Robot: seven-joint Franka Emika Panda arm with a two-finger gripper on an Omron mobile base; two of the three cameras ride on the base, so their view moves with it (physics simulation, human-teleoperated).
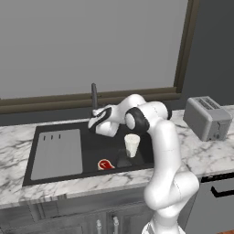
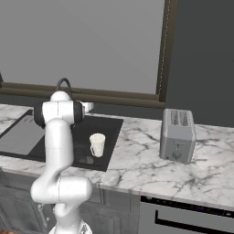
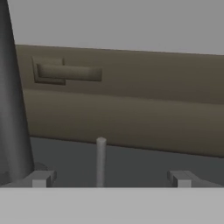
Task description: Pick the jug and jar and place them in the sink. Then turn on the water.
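The cream-white jug (image 1: 132, 145) (image 2: 97, 144) stands upright inside the black sink (image 1: 91, 151) (image 2: 107, 137). The dark grey jar (image 1: 123, 158) (image 2: 87, 160) sits just in front of it in the basin. My gripper (image 1: 93, 122) (image 3: 111, 179) is at the back rim of the sink beside the dark faucet (image 1: 94, 98) (image 3: 13, 109). It is open, and a thin grey lever (image 3: 101, 159) rises between the fingertips (image 3: 41, 178) without touching them. Water is out of view.
A grey drainboard (image 1: 57, 153) fills the sink's left part, and a red piece of meat (image 1: 105, 164) lies in the basin. A silver toaster (image 1: 208, 118) (image 2: 177, 135) stands on the marble counter to the right. A window sill runs behind the faucet.
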